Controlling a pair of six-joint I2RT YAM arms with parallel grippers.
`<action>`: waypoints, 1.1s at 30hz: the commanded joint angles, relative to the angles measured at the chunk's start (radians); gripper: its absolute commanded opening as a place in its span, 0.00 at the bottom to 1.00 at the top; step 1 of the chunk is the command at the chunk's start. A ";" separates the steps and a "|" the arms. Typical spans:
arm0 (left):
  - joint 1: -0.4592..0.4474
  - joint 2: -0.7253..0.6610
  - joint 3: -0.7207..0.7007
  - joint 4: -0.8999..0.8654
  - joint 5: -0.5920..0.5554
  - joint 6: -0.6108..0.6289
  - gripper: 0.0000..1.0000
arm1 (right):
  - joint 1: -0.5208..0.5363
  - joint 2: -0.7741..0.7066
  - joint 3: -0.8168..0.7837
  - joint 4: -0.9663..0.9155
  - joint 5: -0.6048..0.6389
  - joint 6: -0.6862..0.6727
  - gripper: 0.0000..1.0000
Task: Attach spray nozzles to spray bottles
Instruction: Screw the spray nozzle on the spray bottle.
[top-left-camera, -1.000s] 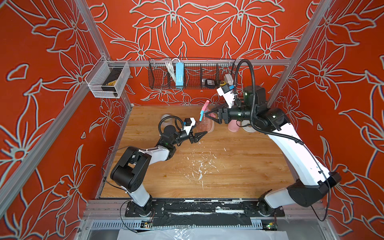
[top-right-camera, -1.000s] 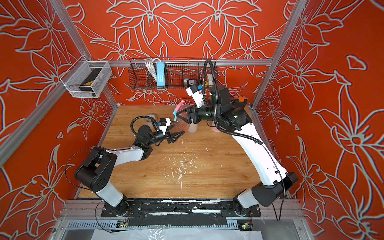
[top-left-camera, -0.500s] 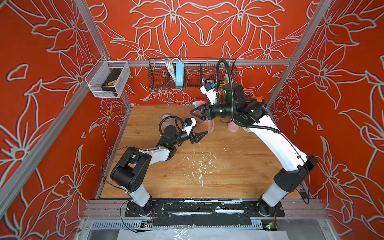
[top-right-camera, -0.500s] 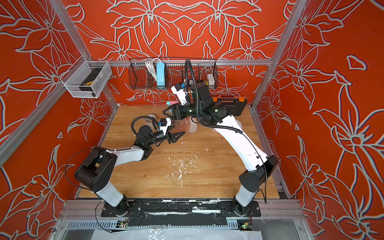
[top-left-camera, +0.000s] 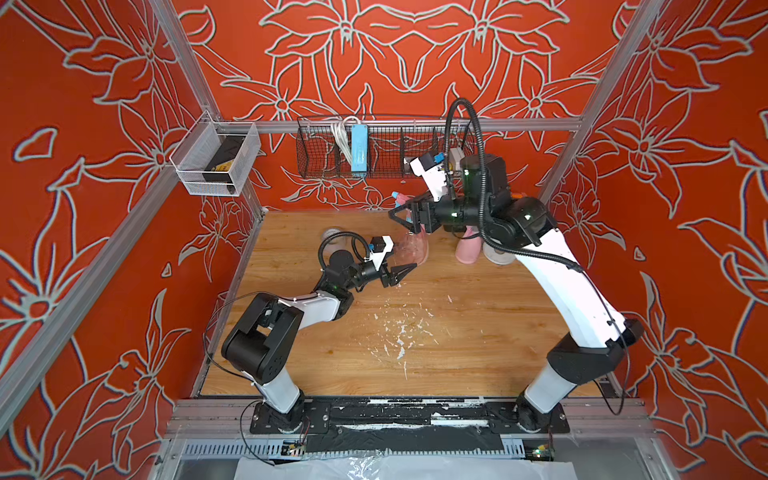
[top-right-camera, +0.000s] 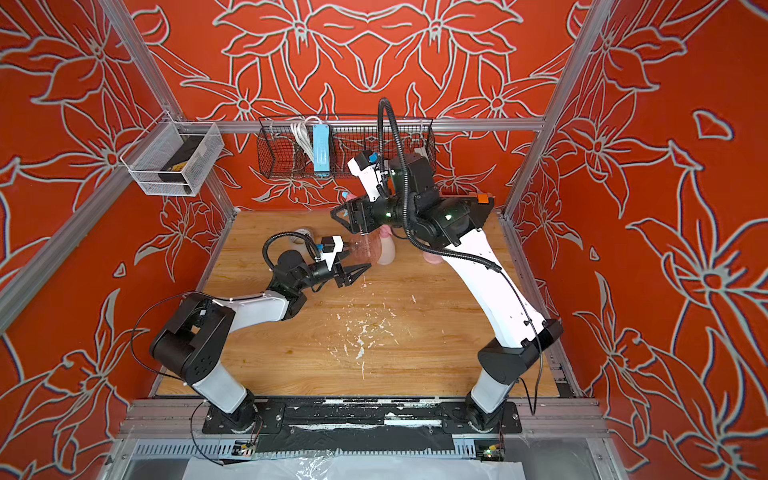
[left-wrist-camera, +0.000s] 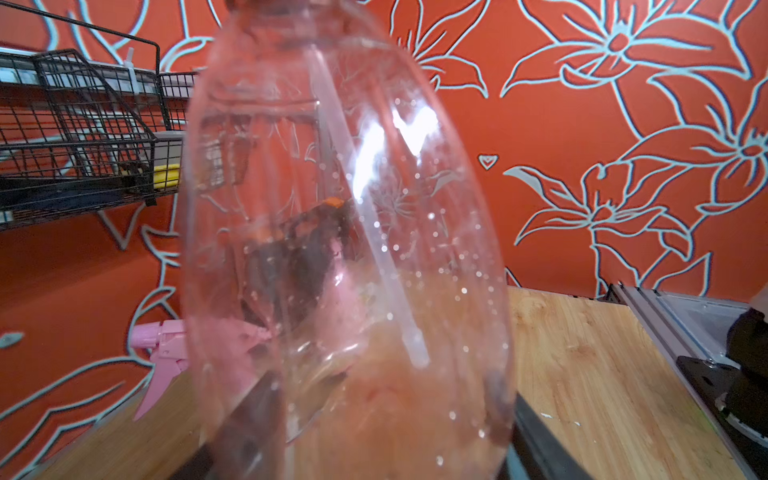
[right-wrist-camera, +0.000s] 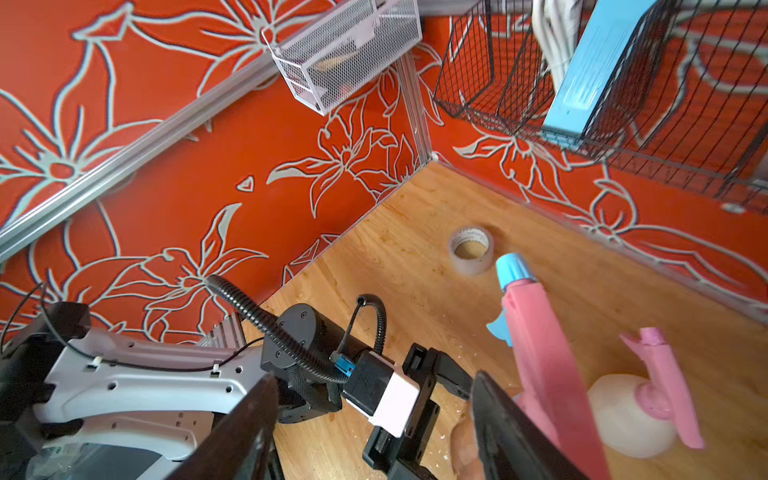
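Anchoring looks the purpose: left claw (top-left-camera: 405, 272) is clamped low on the transparent bottle (left-wrist-camera: 345, 232), upright near the far edge of the worktop (top-left-camera: 478, 353), so its neck cannot twist. Right claw (right-wrist-camera: 374, 378) hangs apart beside the pink-and-blue nozzle (right-wrist-camera: 536, 332) sitting on top, ungripped.

The walls (top-left-camera: 415, 62) are orange-red with grey-white flower outlines. The table (top-left-camera: 457, 332) is pale wood grain flecked with white. The clear bottle (left-wrist-camera: 345, 249) has a pink tinge. The white bottle (right-wrist-camera: 623, 419) wears a pink nozzle (right-wrist-camera: 665, 382), near a pink bottle (top-left-camera: 467, 253). The blue-tipped nozzle (right-wrist-camera: 540, 332) is pink with a blue trigger. The arms (top-left-camera: 569, 291) are white and black. The basket (top-left-camera: 382, 153) is black wire and the box (top-left-camera: 359, 149) is pale blue.
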 joint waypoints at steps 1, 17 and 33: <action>0.002 -0.001 0.018 0.028 0.031 0.015 0.44 | -0.073 -0.008 0.035 -0.048 -0.008 -0.070 0.76; 0.006 -0.019 0.015 0.007 0.029 0.024 0.44 | -0.108 -0.011 -0.079 -0.021 -0.096 -0.059 0.70; 0.005 -0.016 0.023 0.004 0.029 0.017 0.44 | -0.101 -0.083 -0.180 0.008 -0.118 -0.025 0.70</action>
